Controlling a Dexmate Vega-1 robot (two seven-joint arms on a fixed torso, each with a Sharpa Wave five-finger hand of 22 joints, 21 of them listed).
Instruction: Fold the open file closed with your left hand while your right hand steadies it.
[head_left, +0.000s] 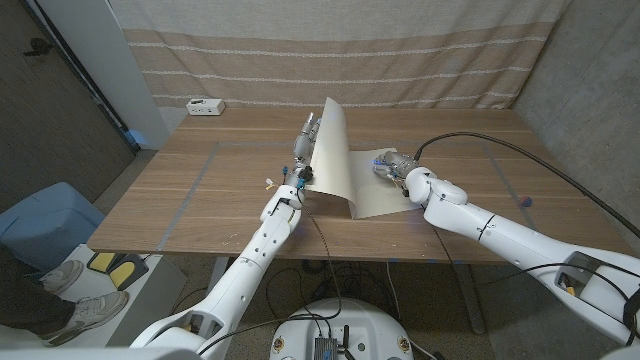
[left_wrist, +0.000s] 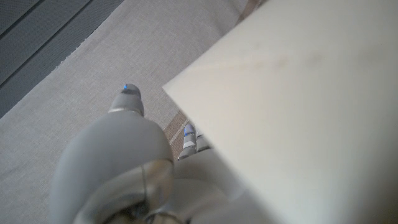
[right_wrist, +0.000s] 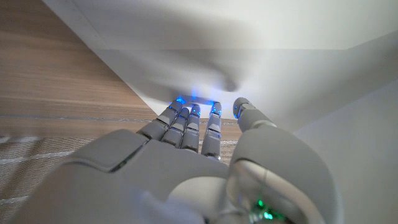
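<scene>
The cream file lies mid-table with one half flat (head_left: 385, 197) and its other cover (head_left: 335, 150) raised nearly upright. My left hand (head_left: 305, 140) stands on the cover's left side, fingers stretched up along it and pushing on it. In the left wrist view the cover (left_wrist: 298, 106) leans over the fingers (left_wrist: 189, 140) of the left hand (left_wrist: 124, 168), the thumb apart from it. My right hand (head_left: 393, 165) presses its fingertips on the flat half's far edge. In the right wrist view the right hand's (right_wrist: 186, 162) straight fingers touch the file (right_wrist: 249, 50).
A small white box (head_left: 205, 106) sits at the table's back left corner. A tiny light object (head_left: 272, 183) hangs beside my left wrist. A small purple thing (head_left: 527, 201) lies near the right edge. A striped curtain hangs behind, and a person's shoe (head_left: 60, 276) shows on the floor at the left.
</scene>
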